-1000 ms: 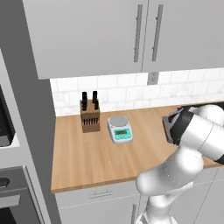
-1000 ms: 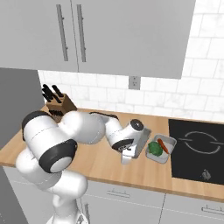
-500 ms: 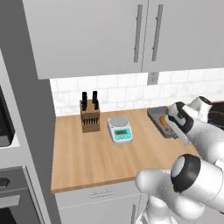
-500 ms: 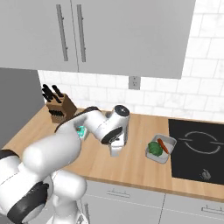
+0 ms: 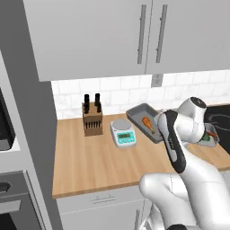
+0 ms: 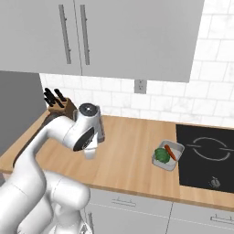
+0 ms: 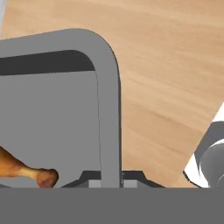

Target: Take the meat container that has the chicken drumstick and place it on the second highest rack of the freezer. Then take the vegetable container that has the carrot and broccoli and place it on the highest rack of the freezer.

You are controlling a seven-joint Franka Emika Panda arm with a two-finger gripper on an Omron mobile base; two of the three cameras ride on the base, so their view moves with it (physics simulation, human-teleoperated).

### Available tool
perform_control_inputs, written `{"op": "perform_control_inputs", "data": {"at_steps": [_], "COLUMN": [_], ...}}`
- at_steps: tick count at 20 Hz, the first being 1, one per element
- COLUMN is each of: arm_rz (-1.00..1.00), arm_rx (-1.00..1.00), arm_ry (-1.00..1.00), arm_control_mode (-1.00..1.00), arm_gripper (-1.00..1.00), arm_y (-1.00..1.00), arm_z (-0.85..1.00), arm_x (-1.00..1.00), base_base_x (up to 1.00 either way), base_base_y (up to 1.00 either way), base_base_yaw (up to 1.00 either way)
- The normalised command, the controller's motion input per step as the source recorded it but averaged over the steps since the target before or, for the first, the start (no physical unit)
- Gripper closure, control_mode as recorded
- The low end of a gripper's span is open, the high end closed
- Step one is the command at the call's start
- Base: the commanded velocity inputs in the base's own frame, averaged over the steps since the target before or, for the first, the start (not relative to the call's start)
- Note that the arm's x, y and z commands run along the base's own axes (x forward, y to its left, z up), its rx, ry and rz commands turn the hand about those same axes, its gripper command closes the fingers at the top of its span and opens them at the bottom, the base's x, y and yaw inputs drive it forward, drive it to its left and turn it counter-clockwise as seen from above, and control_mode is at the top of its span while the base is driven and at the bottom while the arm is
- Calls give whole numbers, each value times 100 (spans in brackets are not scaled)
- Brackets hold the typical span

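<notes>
Meat container (image 7: pixel 57 109), grey, sits right at my gripper (image 7: pixel 109 183) in the hand view: one rim wall runs up between my two dark fingertips (image 7: pixel 92 179), which press it from either side, so I am pinching that wall. Chicken drumstick (image 7: pixel 24 168) lies inside, on the container floor beside the gripped wall.

Left base view: the meat container (image 5: pixel 144 121) is tilted, raised off the wooden tabletop (image 5: pixel 90 157) just right of the kitchen scale (image 5: pixel 123 133), drumstick (image 5: pixel 148 123) showing orange in it. My wrist covers its right end.

Farther along the tabletop, well apart, the vegetable container (image 6: pixel 168 155) rests flat beside the black cooktop (image 6: pixel 208 157), holding broccoli (image 6: pixel 161 154) and a carrot (image 6: pixel 171 151).

Knife block (image 5: pixel 91 119) stands near the tiled wall, left of the scale. Grey upper cabinets (image 5: pixel 103 36) hang above.
</notes>
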Motion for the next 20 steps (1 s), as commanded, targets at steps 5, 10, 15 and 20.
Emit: {"op": "perform_control_inputs", "data": {"at_steps": [5, 10, 15, 20], "arm_rz": [1, -1, 0, 0], "arm_rx": [0, 0, 0, 0], "arm_ry": [-16, -12, 0, 0], "arm_control_mode": [-100, -100, 100, 100], "arm_gripper": [100, 100, 100, 100], "arm_y": [18, 5, 0, 0], "arm_z": [33, 14, 0, 0], "arm_x": [-47, -41, 0, 0], "base_base_x": [0, 0, -88, -96], "base_base_y": [0, 0, 31, 85], "base_base_yaw": [0, 0, 1, 1]}}
